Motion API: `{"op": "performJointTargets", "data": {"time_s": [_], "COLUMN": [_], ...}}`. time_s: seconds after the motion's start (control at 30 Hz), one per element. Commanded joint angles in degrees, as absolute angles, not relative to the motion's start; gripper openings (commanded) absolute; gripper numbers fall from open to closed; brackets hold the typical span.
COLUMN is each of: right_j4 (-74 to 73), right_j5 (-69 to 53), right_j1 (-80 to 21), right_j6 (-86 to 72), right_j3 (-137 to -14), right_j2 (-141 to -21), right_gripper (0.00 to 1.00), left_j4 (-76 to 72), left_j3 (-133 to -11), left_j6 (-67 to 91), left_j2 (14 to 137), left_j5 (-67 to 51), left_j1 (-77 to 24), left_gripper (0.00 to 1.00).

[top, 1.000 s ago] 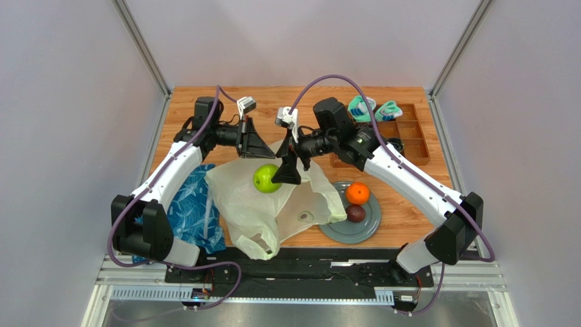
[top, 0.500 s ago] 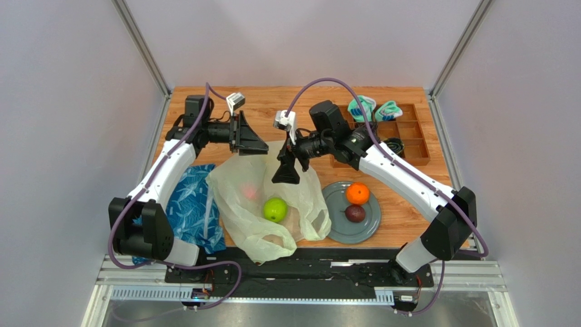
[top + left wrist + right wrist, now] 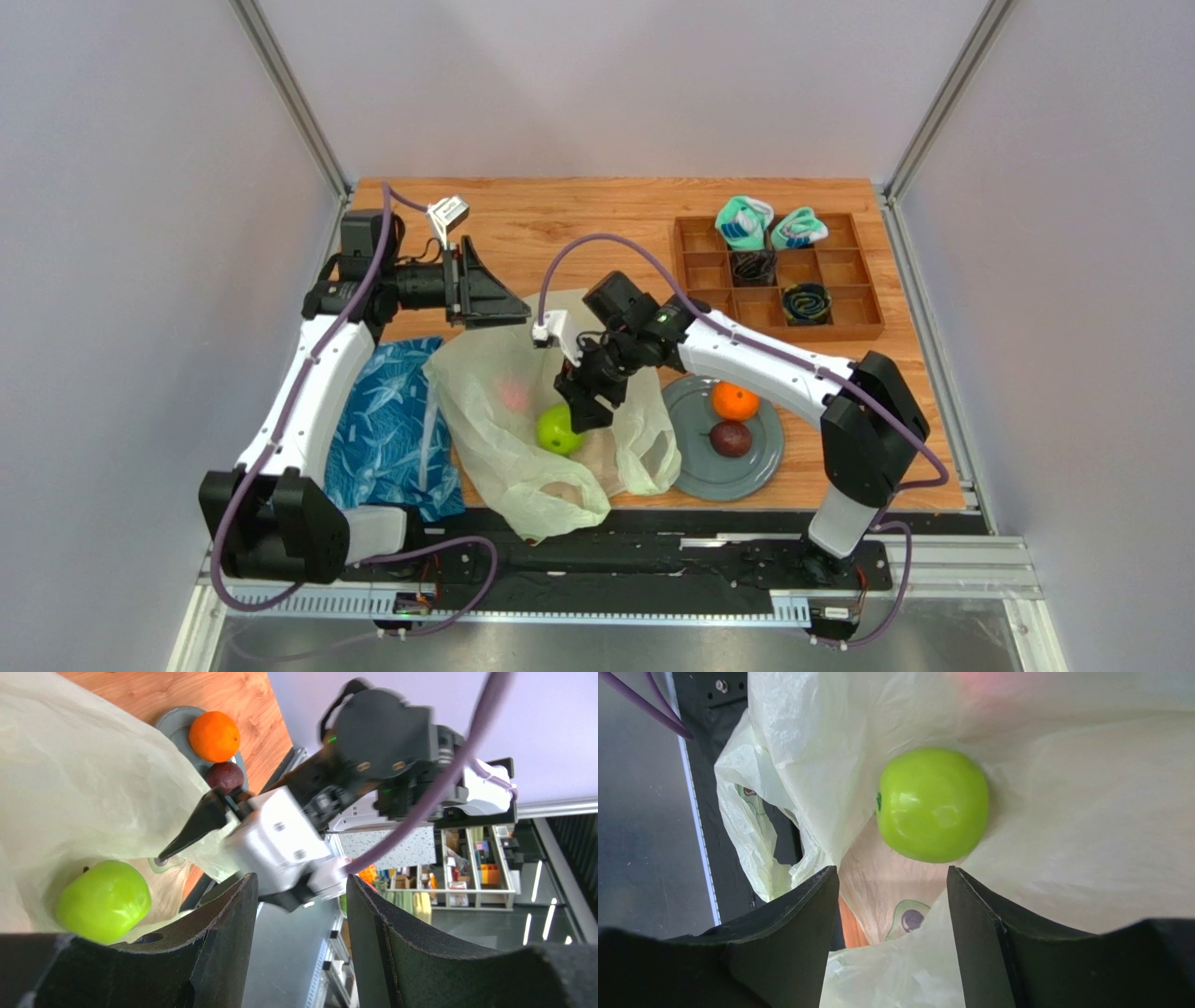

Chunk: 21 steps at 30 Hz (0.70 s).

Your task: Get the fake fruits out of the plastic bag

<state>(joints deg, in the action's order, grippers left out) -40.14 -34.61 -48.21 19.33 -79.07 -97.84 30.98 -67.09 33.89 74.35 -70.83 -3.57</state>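
The pale plastic bag (image 3: pixel 512 448) lies slumped at the table's front centre. A green apple (image 3: pixel 560 429) rests bare in its folds, also clear in the right wrist view (image 3: pixel 933 805) and the left wrist view (image 3: pixel 104 901). A pink-red fruit (image 3: pixel 516 396) glows through the film. An orange (image 3: pixel 734 401) and a dark fruit (image 3: pixel 730 438) sit on the grey plate (image 3: pixel 701 479). My right gripper (image 3: pixel 586 406) hangs open just above the apple, nothing between its fingers (image 3: pixel 808 910). My left gripper (image 3: pixel 512 311) is open and empty, behind the bag.
A blue leaf-patterned bag (image 3: pixel 393 434) lies left of the plastic bag. A wooden compartment tray (image 3: pixel 845 305) at the back right holds rolled socks (image 3: pixel 744 221) and dark coils. The table's front edge runs under the plastic bag's front end.
My left gripper opened, let go of the bag and drew back left. The bag sagged and the green apple dropped frontward. My right gripper came down over the apple, jaws narrower.
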Motion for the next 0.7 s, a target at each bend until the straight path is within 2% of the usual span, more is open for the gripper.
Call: {"op": "performJointTargets", "data": {"time_s": [0.0, 0.07, 0.1, 0.2, 0.33, 0.57, 0.67], "right_j4": [-36.4, -35.1, -34.8, -34.1, -33.7, -33.4, -32.4], "right_j5": [-28.7, -26.2, -24.8, -20.4, -15.3, -16.7, -15.7], "right_j1": [-52.8, -54.1, -55.3, -55.8, -55.5, -55.3, -55.4], "right_j6": [16.4, 15.5, 15.1, 13.1, 11.4, 8.8, 8.3], "right_j3": [-77.9, -77.8, -77.8, -78.9, -80.8, -81.7, -81.5], "right_j2": [-98.3, -99.4, -100.0, -102.3, -104.8, -107.8, -109.1], "right_gripper": [0.63, 0.69, 0.75, 0.8, 0.81, 0.82, 0.86], "left_j4": [31.5, 31.6, 31.6, 31.5, 31.6, 31.4, 31.4], "left_j3": [-63.8, -62.2, -61.9, -60.8, -60.6, -58.6, -58.0], "left_j6": [31.9, 32.0, 31.9, 32.3, 32.7, 33.2, 33.6], "left_j2": [68.4, 66.3, 65.7, 64.0, 61.9, 59.9, 59.2], "left_j5": [-70.7, -70.5, -70.5, -70.5, -70.9, -71.1, -71.1], "left_j1": [-2.6, -1.9, -1.7, -0.8, -0.4, 1.6, 1.7], "left_gripper": [0.58, 0.58, 0.59, 0.59, 0.59, 0.58, 0.58]}}
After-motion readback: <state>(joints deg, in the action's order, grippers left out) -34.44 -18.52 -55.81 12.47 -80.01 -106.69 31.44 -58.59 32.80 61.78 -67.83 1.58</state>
